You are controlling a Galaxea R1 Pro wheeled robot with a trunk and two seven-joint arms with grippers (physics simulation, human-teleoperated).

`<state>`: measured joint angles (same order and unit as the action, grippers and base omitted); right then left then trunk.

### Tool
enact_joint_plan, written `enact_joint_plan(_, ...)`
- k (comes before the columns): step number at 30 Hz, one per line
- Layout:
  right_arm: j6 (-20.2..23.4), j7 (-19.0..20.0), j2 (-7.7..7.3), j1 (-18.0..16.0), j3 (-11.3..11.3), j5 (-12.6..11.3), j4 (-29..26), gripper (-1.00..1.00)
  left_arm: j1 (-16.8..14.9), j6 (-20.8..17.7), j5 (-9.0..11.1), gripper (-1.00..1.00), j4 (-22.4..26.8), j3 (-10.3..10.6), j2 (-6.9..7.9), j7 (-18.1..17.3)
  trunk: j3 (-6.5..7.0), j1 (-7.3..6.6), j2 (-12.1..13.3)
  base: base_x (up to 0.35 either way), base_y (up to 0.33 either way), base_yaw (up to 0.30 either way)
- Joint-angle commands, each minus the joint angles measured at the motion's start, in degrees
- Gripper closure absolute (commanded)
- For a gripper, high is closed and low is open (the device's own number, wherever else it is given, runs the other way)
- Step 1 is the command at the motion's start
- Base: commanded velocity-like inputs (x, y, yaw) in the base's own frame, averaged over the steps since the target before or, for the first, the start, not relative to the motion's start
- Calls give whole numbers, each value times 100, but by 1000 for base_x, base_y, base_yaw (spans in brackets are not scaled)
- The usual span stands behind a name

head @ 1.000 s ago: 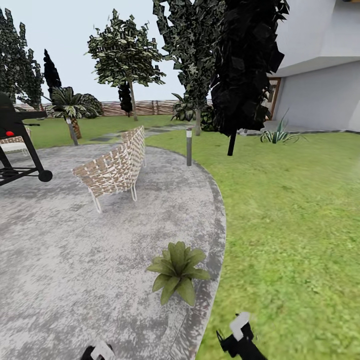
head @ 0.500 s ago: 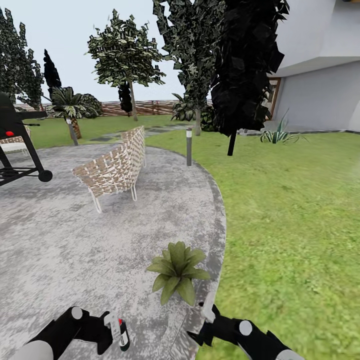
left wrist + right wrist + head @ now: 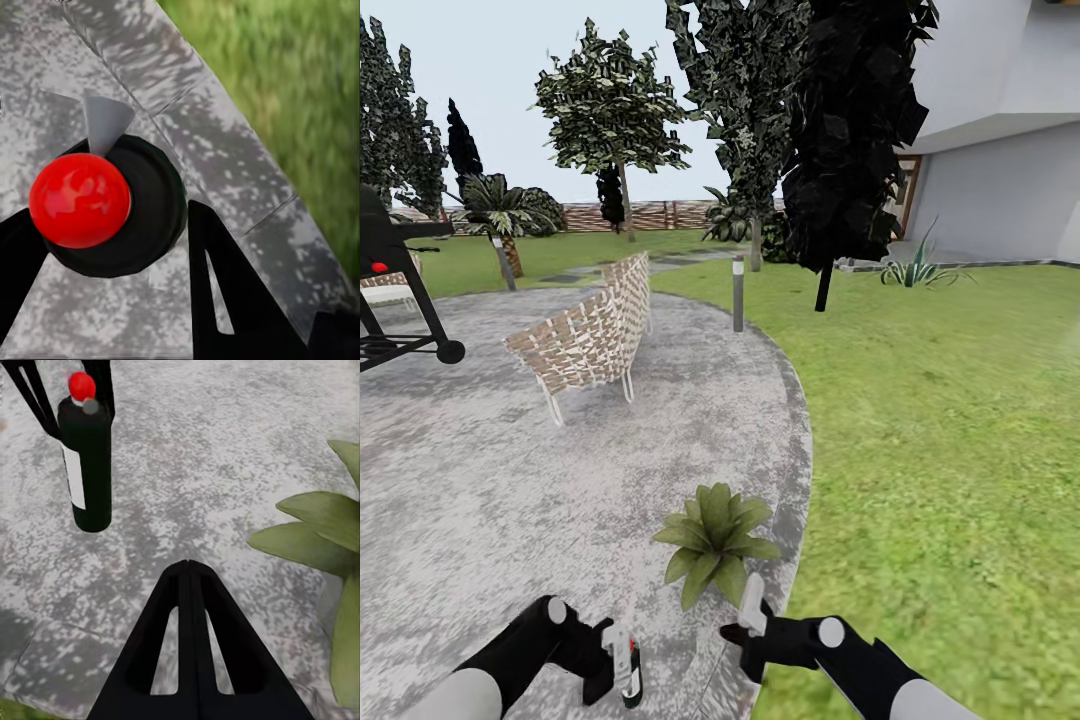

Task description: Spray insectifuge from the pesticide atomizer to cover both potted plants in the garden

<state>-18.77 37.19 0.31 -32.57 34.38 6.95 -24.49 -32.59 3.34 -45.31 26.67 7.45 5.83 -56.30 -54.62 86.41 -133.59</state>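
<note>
The pesticide atomizer (image 3: pixel 631 680), a slim dark bottle with a whitish label and a red cap, hangs over the paved patio (image 3: pixel 510 500) with my left gripper (image 3: pixel 618 655) shut on it. From the left wrist view I look down on its red cap (image 3: pixel 79 199), with black fingers (image 3: pixel 225 300) on either side. One potted plant (image 3: pixel 715 545), a low rosette of broad leaves, sits near the patio's edge just beyond both grippers; its pot is hidden. My right gripper (image 3: pixel 752 600) is shut and empty, right in front of the plant. Its wrist view shows the atomizer (image 3: pixel 86 465) and plant leaves (image 3: pixel 322 540).
A woven chair (image 3: pixel 590 340) stands mid-patio, a black wheeled grill (image 3: pixel 390 290) at the left edge, and a short bollard light (image 3: pixel 738 293) by the rim. Lawn (image 3: pixel 940 450) spreads to the right toward a dark tree (image 3: pixel 850 130), a spiky plant (image 3: pixel 918 268) and the house (image 3: pixel 1000 150).
Both arms have risen and reached forward toward the plant. The left gripper carried the atomizer right and forward; the right gripper swung left, close to the plant's leaves.
</note>
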Motion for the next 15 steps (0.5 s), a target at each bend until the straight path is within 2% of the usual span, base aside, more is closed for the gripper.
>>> enact_joint_plan(1,-33,-9,10,-3,-2,60,-6,100,-1,-3,-34,100,77,85,-43,-10,-5,-1,-2,0,0,0)
enact_joint_plan(6,-23,-3,160,-3,0,151,-7,100,-6,-82,-50,100,164,165,-343,-5,-5,-1,-2,0,0,0)
enact_joint_plan(10,-22,-8,265,-3,-2,411,-13,100,-88,-226,-43,100,171,168,-430,-4,-5,-1,-2,0,0,0)
enact_joint_plan(15,-21,-10,326,-3,-2,462,-12,100,-114,-245,-39,100,171,213,-548,-3,-5,-1,-2,0,0,0)
